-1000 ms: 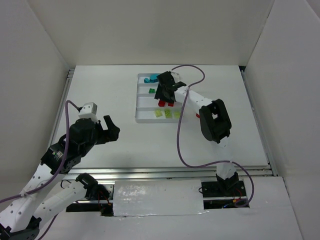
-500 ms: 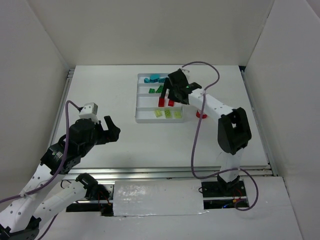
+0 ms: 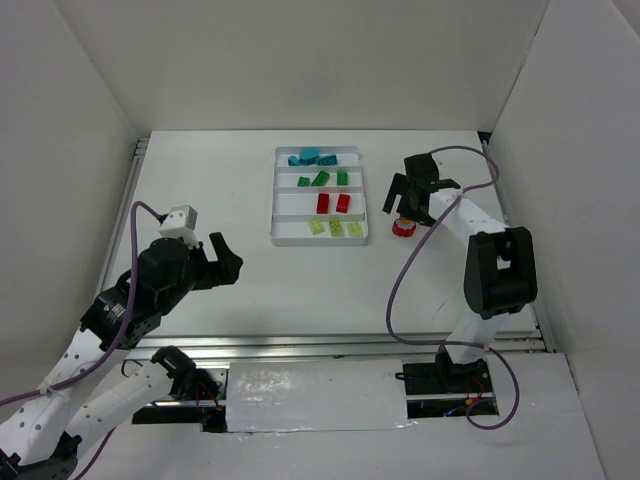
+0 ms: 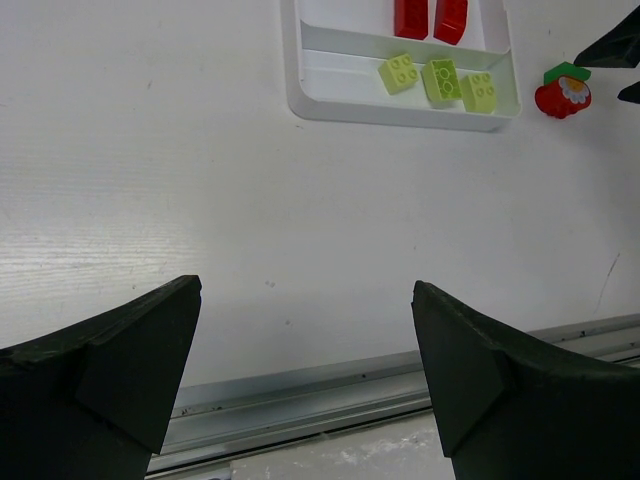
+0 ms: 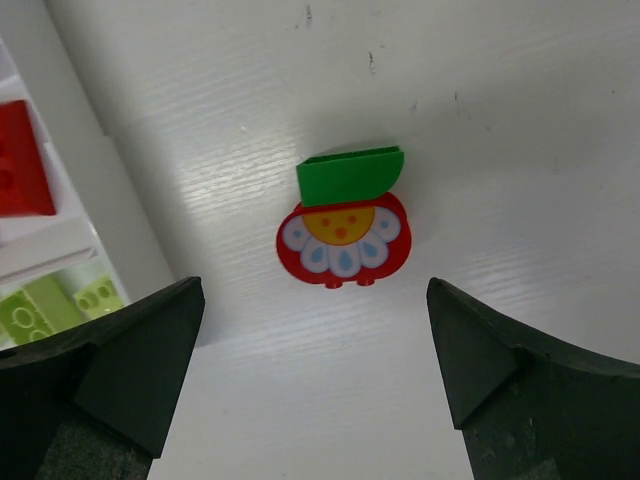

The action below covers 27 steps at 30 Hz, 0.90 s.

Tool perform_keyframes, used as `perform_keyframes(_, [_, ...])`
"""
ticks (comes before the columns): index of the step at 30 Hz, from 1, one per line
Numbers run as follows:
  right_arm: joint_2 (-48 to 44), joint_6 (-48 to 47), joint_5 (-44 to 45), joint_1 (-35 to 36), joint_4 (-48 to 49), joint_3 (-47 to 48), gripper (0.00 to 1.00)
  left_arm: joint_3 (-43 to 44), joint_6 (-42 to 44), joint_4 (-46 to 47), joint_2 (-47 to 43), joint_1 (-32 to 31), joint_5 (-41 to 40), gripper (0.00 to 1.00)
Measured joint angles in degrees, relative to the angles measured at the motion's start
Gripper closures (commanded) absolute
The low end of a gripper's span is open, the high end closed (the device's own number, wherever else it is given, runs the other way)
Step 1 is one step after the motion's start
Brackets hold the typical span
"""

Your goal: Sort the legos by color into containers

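Right end effector (image 5: 310,300), spread, over red flower-printed plastic piece (image 5: 343,245), toward bench's right edge: you needed to centre before closing.

Glossy plastic legos (image 4: 441,80); smooth white plastic tray (image 4: 400,113); matt table (image 4: 200,220).

On my left wrist view the white tray (image 4: 400,110) runs off the top edge, leaving only the lower ends of two red bricks (image 4: 411,17) in sight. On the right wrist view it is clipped at the left edge, with one red brick (image 5: 20,165) and the yellow-green bricks (image 5: 45,305) only partly in frame. From the top camera I can count three teal bricks (image 3: 310,157).
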Motion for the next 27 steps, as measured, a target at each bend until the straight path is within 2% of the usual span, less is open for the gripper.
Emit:
perform_keyframes(8, [6.03,-4.52,-2.19,-2.01,1.01,0.98,0.0,-0.02,0.04,0.0,0.02,-0.04,0.33,0.0])
perform_keyframes(13, [12.15,-5.11,-2.19,-2.19,0.37,5.07,0.02,-0.02,0.07,0.02,0.46,-0.04,0.52,0.0])
perform_keyframes(21, [13.99,-4.92,-2.8,-3.63,-3.69,9.33,0.07,-0.02,0.07,0.02,0.79,-0.09,0.96,0.0])
perform_keyframes(27, [15.54,-4.98,-3.8,-3.93,-5.79,11.47,0.07,-0.02,0.09,0.04,0.81,-0.15,1.18,0.0])
